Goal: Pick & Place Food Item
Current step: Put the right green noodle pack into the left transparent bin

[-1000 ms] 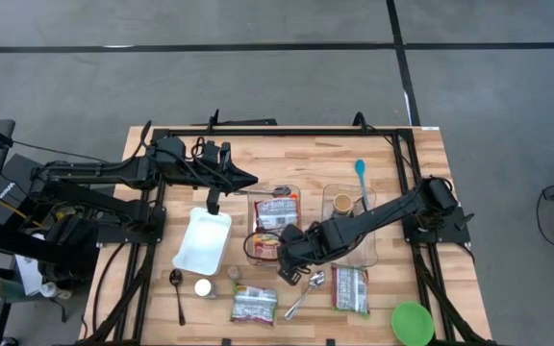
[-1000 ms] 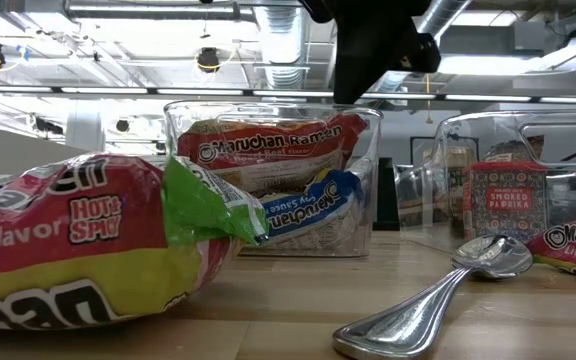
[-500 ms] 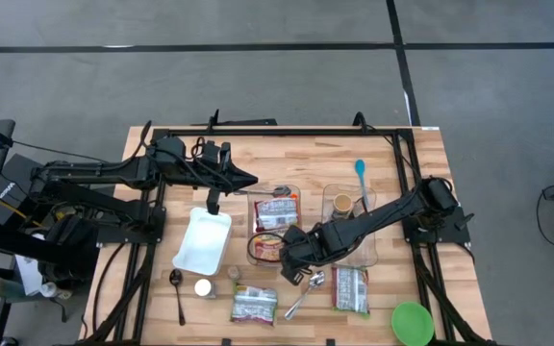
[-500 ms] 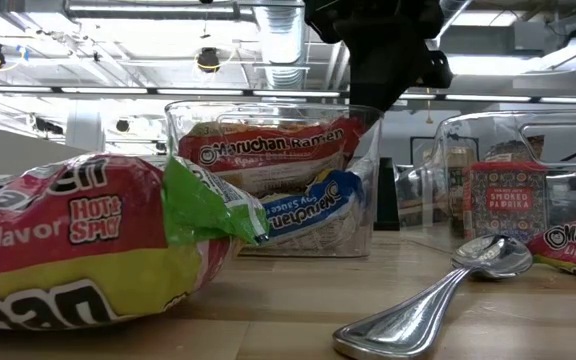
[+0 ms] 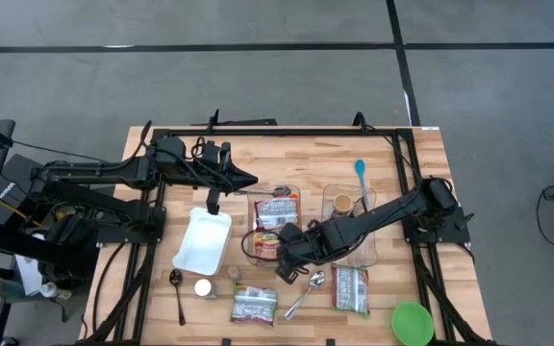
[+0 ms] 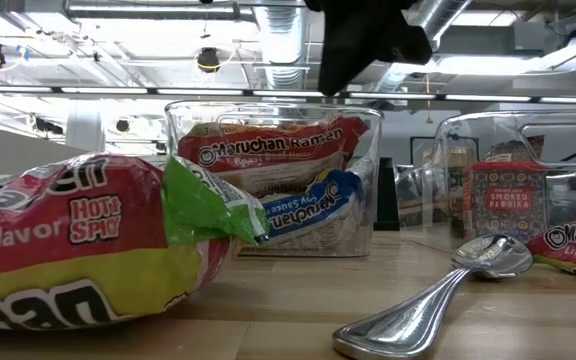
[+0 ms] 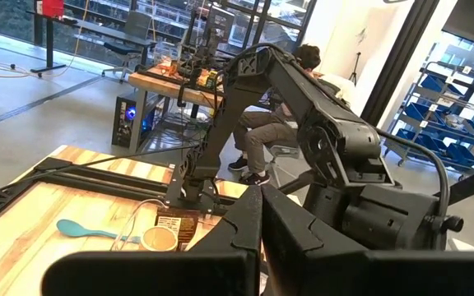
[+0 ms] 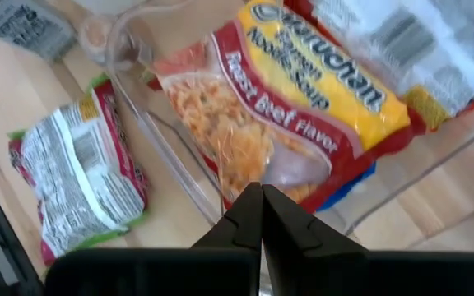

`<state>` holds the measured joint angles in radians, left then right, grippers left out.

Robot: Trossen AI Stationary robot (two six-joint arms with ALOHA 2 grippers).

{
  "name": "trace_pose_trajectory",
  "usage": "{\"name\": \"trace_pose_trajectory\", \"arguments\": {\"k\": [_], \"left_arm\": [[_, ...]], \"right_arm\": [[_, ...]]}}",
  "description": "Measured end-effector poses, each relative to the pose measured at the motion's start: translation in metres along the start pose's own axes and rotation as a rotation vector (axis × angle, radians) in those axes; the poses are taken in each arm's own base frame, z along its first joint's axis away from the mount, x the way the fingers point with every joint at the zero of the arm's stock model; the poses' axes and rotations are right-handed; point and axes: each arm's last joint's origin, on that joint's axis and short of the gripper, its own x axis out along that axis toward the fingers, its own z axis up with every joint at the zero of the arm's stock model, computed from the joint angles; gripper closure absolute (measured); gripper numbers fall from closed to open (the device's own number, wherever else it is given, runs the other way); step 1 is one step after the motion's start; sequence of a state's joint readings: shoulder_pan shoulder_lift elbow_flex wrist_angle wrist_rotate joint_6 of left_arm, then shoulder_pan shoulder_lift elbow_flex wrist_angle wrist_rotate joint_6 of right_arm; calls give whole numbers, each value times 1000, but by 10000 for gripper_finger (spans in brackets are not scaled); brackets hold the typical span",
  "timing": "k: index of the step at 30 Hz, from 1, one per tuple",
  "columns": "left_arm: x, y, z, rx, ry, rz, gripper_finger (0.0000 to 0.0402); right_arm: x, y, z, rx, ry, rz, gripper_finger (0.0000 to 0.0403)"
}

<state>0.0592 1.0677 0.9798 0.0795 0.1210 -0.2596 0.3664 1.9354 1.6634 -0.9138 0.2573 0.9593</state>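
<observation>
**Closed right gripper poised at the edge of the ramen bin**

Far left on the table point(image 5: 392, 154): left gripper point(image 5: 250, 179), fingers pressed together and empty, parked above the bare wood beyond the white tray point(image 5: 203, 240). Waiting, clear of the work.

Just in front of the tray: a black spoon point(image 5: 177, 291) and a small jar point(image 5: 204, 287). Next along, a loose ramen packet point(image 5: 255, 304) lying flat at the front edge, red and green, the big wrapper at the left of the low view.

Centre: a clear bin point(image 6: 273, 180) holding at least three noodle packs, the roast beef ramen pack point(image 8: 303, 107) on top, a blue-labelled one beneath. Right gripper point(image 8: 255, 205) hovering over the bin's front wall, fingers closed tight with nothing between them, tips aimed at the seam of wall and pack.

Risks from here, as a judgement: with fingers shut, any descent only pokes the wrapper or strikes the plastic rim, and could shove the bin toward the metal spoon point(image 5: 306, 291) just beside it. Opening too late, or too near the wall, likely catches the rim instead of the pack. Slippery film could also slide out of a shallow pinch.

Right: a second bin point(image 5: 349, 226) with a spice jar, a blue spoon point(image 5: 361, 179), another ramen packet point(image 5: 351, 288), a green bowl point(image 5: 412, 322).
</observation>
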Motion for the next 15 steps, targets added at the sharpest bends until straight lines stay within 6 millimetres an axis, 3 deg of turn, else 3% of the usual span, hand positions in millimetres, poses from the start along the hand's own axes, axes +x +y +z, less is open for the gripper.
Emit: {"name": "trace_pose_trajectory", "arguments": {"k": [15], "left_arm": [[0,0,0,0,0,0,402]], "right_arm": [[1,0,0,-28,-12,-7,403]]}}
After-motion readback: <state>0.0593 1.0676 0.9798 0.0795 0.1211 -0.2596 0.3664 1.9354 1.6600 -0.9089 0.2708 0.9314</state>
